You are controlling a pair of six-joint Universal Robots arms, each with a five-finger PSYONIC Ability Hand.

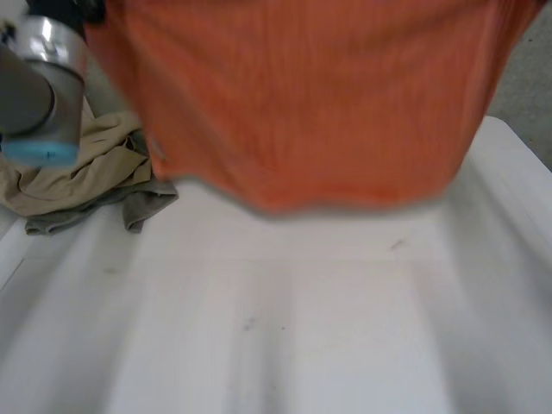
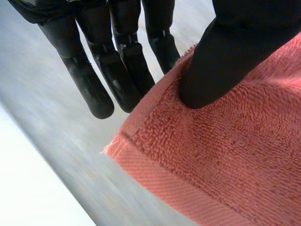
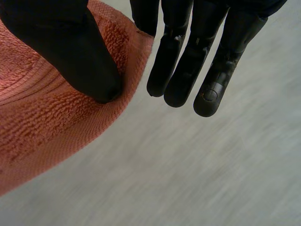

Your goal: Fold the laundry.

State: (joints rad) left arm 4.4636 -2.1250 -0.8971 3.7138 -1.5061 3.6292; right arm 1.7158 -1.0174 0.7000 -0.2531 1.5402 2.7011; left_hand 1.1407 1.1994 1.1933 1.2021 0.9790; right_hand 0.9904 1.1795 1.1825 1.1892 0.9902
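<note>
**Orange towel held up between both hands, hanging across the table**

- The towel [image 1: 310, 103] hangs as a wide sheet, its long axis running side to side from one hand to the other. Its lower hem hangs over the far part of the white table [image 1: 302, 345]; I cannot tell whether the hem touches the surface
- Left hand [image 2: 225, 61]: the thumb presses into the terry just inside a corner, near the hemmed band. The fingers [image 2: 117, 70] are straight and close together behind the cloth edge, so it reads as a pinch
- Right hand [image 3: 70, 52]: the thumb bears down on the towel's rim, with the fingers [image 3: 188, 70] straight and side by side; the innermost one backs the cloth
- A heap of beige and olive clothes [image 1: 86, 177] lies on the table on the left side, below the left arm [image 1: 39, 95] and just beside the towel's hanging edge
- Judgement: the cloth is held between thumb and fingers in both hands and neither hand is nearer. Setting it flat likely depends on both hands coming down level, well clear of the heap
</note>
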